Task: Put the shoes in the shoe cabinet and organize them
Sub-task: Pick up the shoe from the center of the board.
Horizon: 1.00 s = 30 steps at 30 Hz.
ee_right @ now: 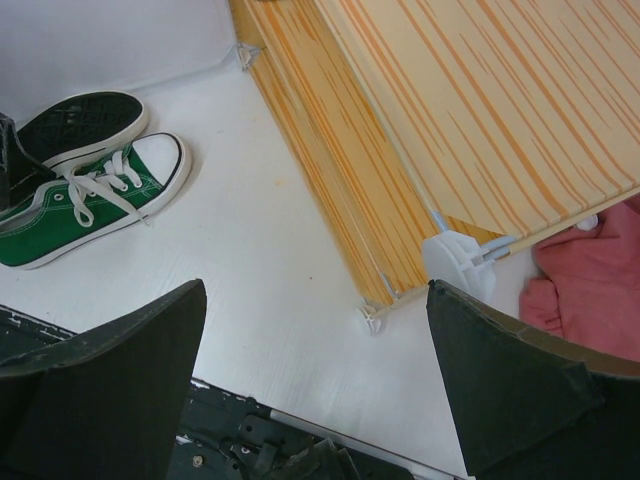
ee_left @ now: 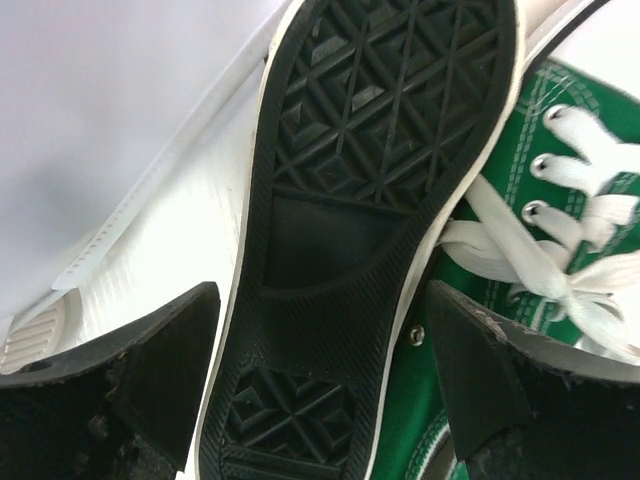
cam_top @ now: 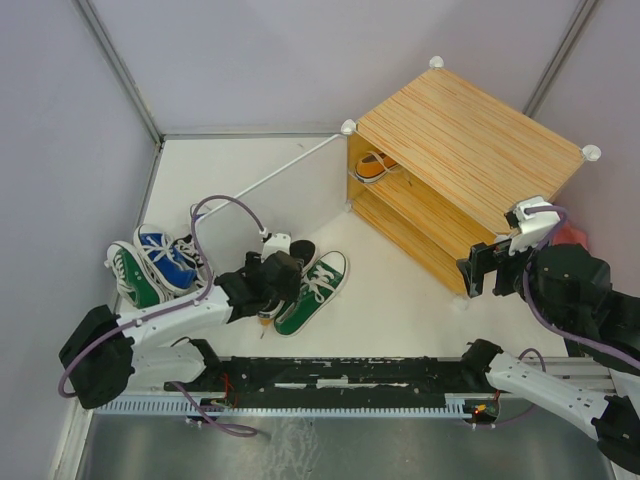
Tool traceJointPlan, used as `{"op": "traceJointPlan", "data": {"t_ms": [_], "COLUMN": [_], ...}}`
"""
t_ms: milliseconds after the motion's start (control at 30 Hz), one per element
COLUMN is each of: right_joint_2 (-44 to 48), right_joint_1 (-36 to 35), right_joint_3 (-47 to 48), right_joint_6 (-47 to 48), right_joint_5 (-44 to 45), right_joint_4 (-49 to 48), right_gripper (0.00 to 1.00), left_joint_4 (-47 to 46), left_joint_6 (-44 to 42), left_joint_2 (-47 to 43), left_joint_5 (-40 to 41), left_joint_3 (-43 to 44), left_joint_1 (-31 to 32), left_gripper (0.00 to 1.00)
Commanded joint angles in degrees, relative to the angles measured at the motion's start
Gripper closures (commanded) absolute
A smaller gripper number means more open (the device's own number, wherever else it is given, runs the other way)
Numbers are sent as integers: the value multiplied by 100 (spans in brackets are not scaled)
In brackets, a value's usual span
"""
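Straddling an orange shoe [ee_left: 370, 150], the left hand [ee_left: 320, 320] hangs open: sole facing it, long axis running straight away between its fingers [ee_left: 150, 370], green shoe [ee_left: 500, 190] pressed against the right side. Cabinet [cam_top: 470, 150] sits nearer the open, empty right hand [ee_right: 315, 300].

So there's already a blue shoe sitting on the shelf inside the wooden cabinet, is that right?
Not quite: the colour is wrong. It is an orange shoe that sits on the shelf inside the wooden cabinet, as the top external view shows. The blue shoe lies outside, on the table at the left.
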State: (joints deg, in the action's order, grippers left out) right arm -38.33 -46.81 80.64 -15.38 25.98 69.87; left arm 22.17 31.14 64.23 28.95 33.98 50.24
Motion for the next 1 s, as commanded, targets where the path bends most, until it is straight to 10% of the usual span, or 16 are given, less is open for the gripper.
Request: {"op": "traceJointPlan", "data": {"t_ms": [0,200,567,967], "right_joint_2": [51,111,98,89], "right_joint_1": [13,7,13,8], "right_joint_3": [-25,3,-4,-268], "right_joint_6": [-27,-9,-51,-114], "right_joint_5": [113,188,205,88], "right_joint_4": [-285,-194,-208,-409], "right_gripper": [1,1,1,1], "left_joint_4": [-218,-477,-104,382], "left_joint_6": [340,477,194,-70], "left_joint_2": [412,976,92,-1334], "left_joint_5": [104,7,-219,-1218], "left_joint_3": [-69,-247,-6,1448], "left_joint_1": [7,6,5,12], "left_gripper": [10,15,97,97]}}
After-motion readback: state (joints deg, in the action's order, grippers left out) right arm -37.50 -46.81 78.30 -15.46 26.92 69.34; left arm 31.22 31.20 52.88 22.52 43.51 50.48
